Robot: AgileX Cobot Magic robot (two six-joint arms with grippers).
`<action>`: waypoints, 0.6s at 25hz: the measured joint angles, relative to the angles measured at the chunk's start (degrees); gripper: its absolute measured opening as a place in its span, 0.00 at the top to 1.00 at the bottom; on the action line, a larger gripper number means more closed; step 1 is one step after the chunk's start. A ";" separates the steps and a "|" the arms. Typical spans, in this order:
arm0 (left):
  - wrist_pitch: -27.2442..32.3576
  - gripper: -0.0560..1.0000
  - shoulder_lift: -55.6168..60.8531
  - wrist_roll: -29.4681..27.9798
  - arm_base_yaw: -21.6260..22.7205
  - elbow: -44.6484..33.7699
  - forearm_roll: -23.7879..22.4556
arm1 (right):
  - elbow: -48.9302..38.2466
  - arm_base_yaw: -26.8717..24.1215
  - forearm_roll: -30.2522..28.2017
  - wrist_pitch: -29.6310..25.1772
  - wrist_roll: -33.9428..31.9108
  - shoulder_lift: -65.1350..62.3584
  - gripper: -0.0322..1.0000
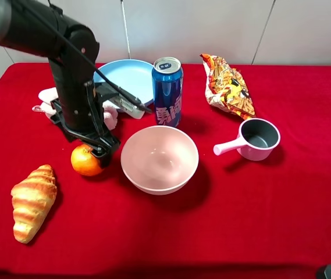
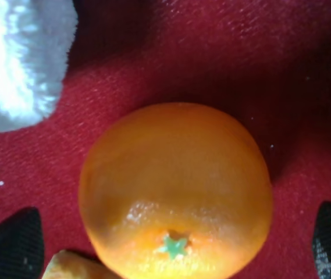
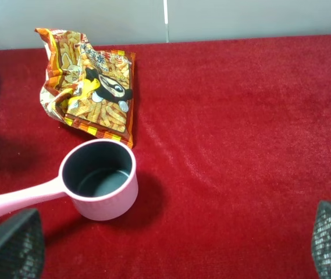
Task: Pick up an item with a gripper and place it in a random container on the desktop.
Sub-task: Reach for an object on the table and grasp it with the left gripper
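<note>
The orange [image 1: 84, 162] sits on the red cloth [image 1: 258, 221], just left of the pale pink bowl [image 1: 153, 183]. My left gripper [image 1: 95, 152] is down over the orange's right side. In the left wrist view the orange [image 2: 177, 186] fills the middle. The left gripper [image 2: 173, 247] is open, with its dark fingertips [image 2: 14, 244] standing apart from the fruit on either side. My right gripper [image 3: 171, 250] is open and empty above the cloth. It does not show in the high view.
A croissant [image 1: 33, 201] lies at the front left. A blue can [image 1: 167, 92] stands behind the bowl, by a light-blue plate [image 1: 124, 72]. A white fluffy thing [image 1: 47, 100] lies behind the left arm. A snack bag [image 1: 228, 86] and a pink handled cup [image 1: 258, 139] are on the right.
</note>
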State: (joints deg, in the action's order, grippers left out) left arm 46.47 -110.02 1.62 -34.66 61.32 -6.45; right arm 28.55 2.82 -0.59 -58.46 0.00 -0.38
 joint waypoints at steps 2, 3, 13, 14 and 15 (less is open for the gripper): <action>-1.20 0.09 0.00 -0.06 0.00 -1.10 0.00 | 0.00 0.00 0.00 0.00 0.00 0.00 0.30; -2.11 0.09 0.00 -0.06 0.00 -1.73 0.00 | 0.00 0.00 0.00 0.00 0.00 0.00 0.30; -10.95 0.09 -0.83 -0.06 0.00 -5.56 -0.29 | 0.00 0.00 0.00 0.00 0.00 0.00 0.30; -11.12 0.09 -1.44 -0.06 0.00 -5.56 -0.29 | 0.00 0.00 0.00 0.00 0.00 0.00 0.30; -11.24 0.09 -2.12 -0.06 0.00 -5.56 -0.22 | 0.00 0.00 0.00 0.00 0.00 0.00 0.30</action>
State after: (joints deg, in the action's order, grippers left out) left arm 35.23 -112.14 1.56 -34.66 55.76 -6.67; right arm 28.55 2.82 -0.59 -58.46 0.00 -0.38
